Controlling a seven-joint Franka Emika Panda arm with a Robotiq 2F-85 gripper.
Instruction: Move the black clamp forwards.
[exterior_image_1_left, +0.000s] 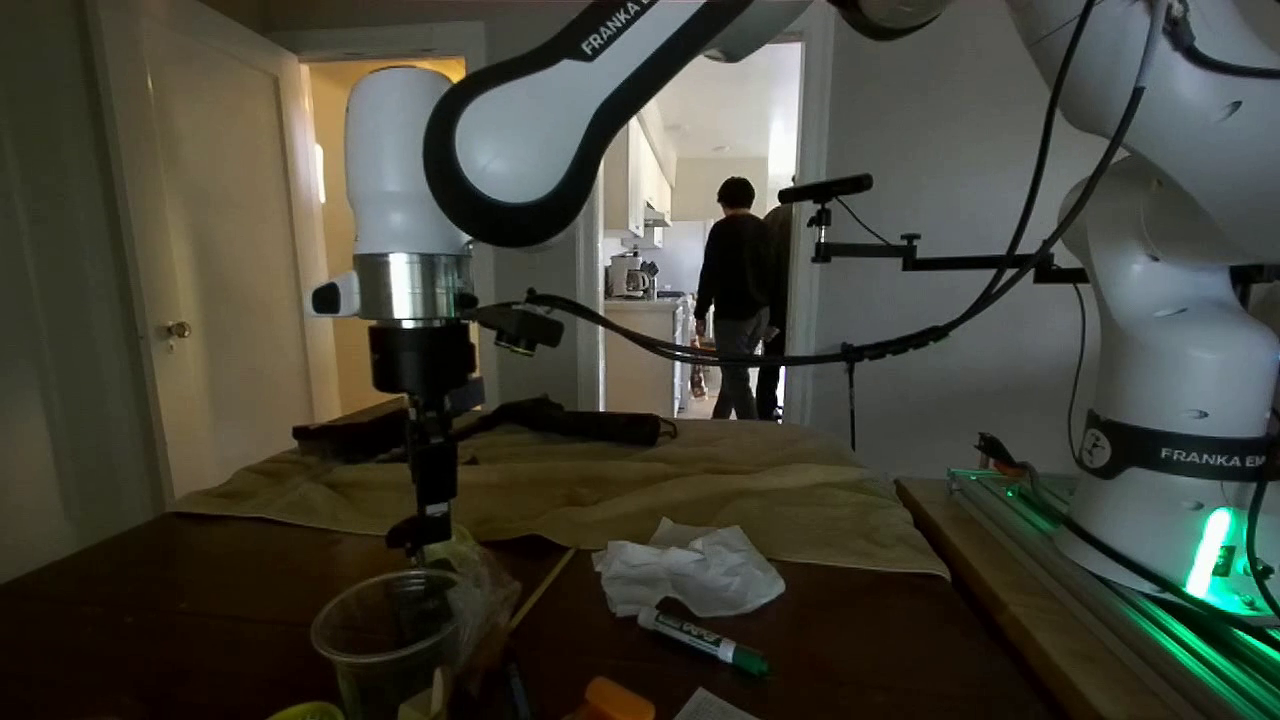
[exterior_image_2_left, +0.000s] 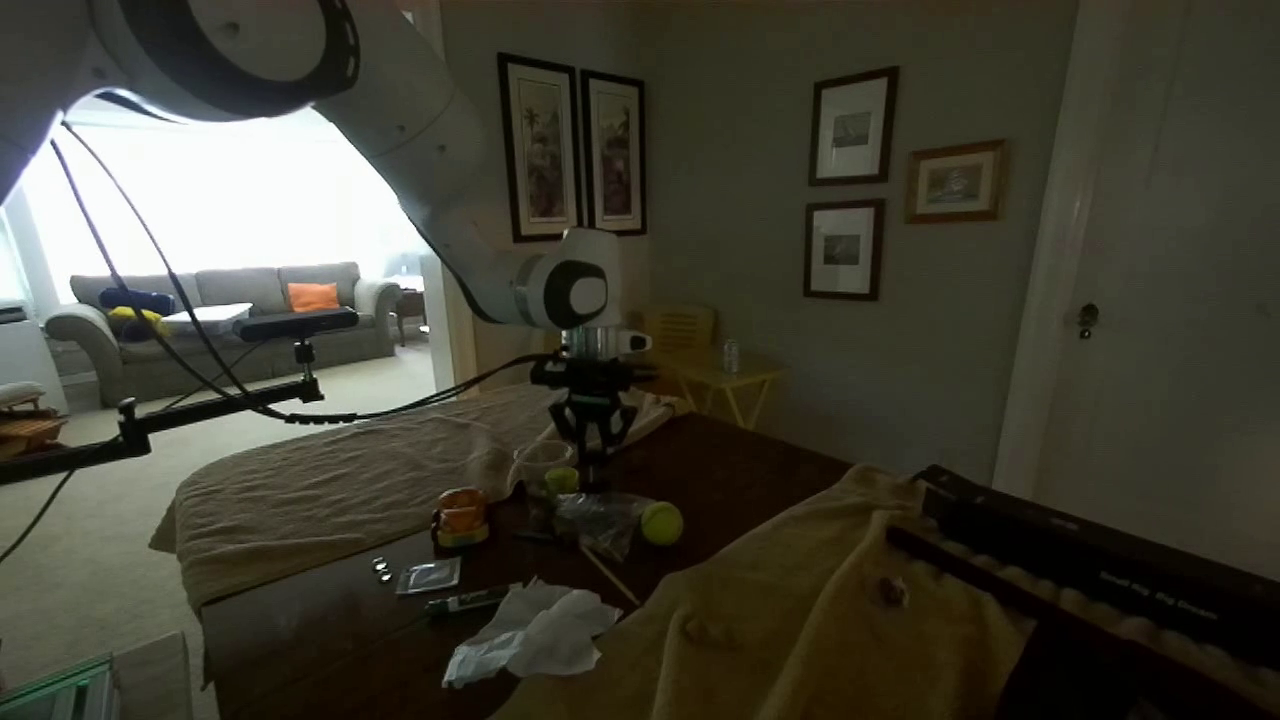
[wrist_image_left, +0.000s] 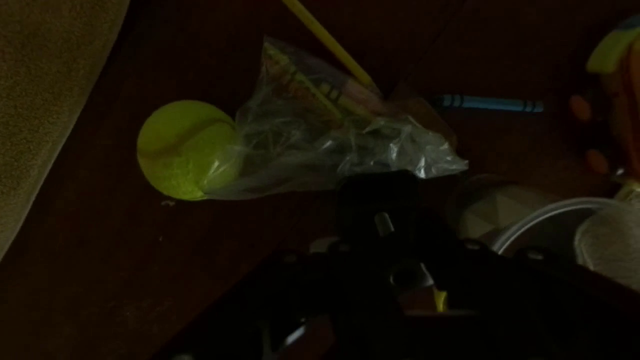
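The black clamp (exterior_image_1_left: 410, 535) hangs at the tips of my gripper (exterior_image_1_left: 436, 485), just behind the clear plastic bowl (exterior_image_1_left: 350, 680). In the wrist view the clamp (wrist_image_left: 380, 192) is a dark block with a small metal pin, between the fingers of my gripper (wrist_image_left: 385, 255). The fingers are closed in on it. In an exterior view the clamp (exterior_image_2_left: 592, 474) is a dark shape under the gripper (exterior_image_2_left: 597, 435), between the bowl (exterior_image_2_left: 543, 453) and the plastic bag. Its lower end is dark and partly hidden, so I cannot tell whether it touches the table.
A clear bag (wrist_image_left: 310, 155) with coloured items and a yellow-green ball (wrist_image_left: 185, 150) lie beside the clamp. A yellow stick (exterior_image_1_left: 543, 588), white tissue (exterior_image_1_left: 690, 580), green marker (exterior_image_1_left: 700, 640) and orange object (exterior_image_2_left: 462, 515) are near. A long black bar (exterior_image_1_left: 610, 427) lies on the towel (exterior_image_1_left: 680, 490).
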